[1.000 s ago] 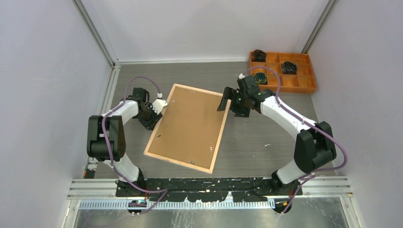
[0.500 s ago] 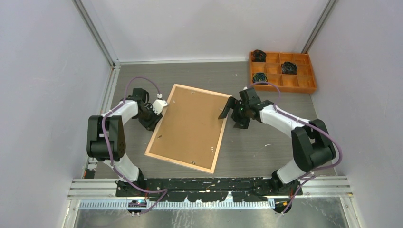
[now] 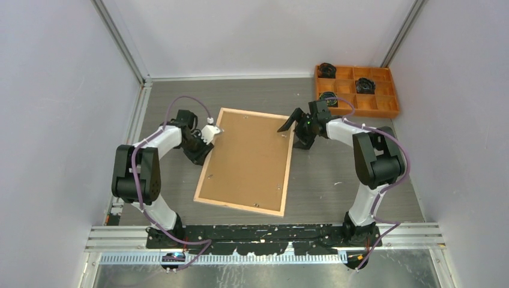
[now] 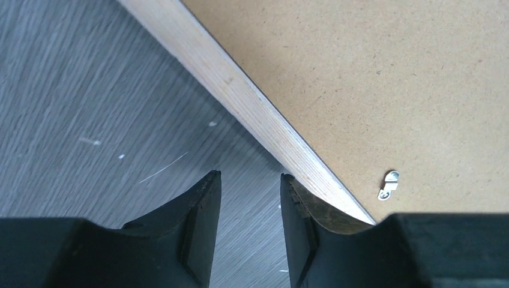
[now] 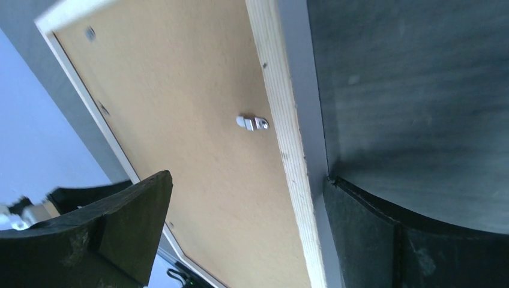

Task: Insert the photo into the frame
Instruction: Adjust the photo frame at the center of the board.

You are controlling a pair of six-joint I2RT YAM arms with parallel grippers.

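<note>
Only the wrist views show it: right gripper (image 5: pixel 246 180) spread wide astride the frame (image 5: pixel 288 138) rail, left gripper (image 4: pixel 249 180) half-open, empty, against its edge.

Light-wood rectangular frame (image 3: pixel 287 168) occupies centre; orange plastic compartment tray (image 3: pixel 384 111) blocks 2 o'clock; grey tabletop (image 3: pixel 252 93) passable at 12 o'clock.

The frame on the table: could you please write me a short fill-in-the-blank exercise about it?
The frame lies with its ___ side up, showing the brown backing board.
The right gripper stands ___, straddling the frame's rail.
The tray in the far right corner is ___.
Missing: back; open; orange.
</note>
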